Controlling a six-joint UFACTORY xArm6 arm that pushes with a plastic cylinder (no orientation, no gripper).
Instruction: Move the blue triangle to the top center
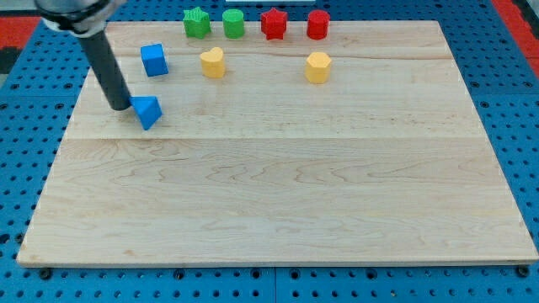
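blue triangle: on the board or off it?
On. The blue triangle sits flat on the wooden board, at its left, my tip against its left side.

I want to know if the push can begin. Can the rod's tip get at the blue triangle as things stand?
Probably yes: my tip sits right against the blue triangle on its left side in the view, with nothing between them.

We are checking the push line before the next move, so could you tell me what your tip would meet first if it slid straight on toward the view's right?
My tip sits just at the view's left of the blue triangle, seemingly touching it, so it meets that first. Beyond it the wooden board looks free in that line.
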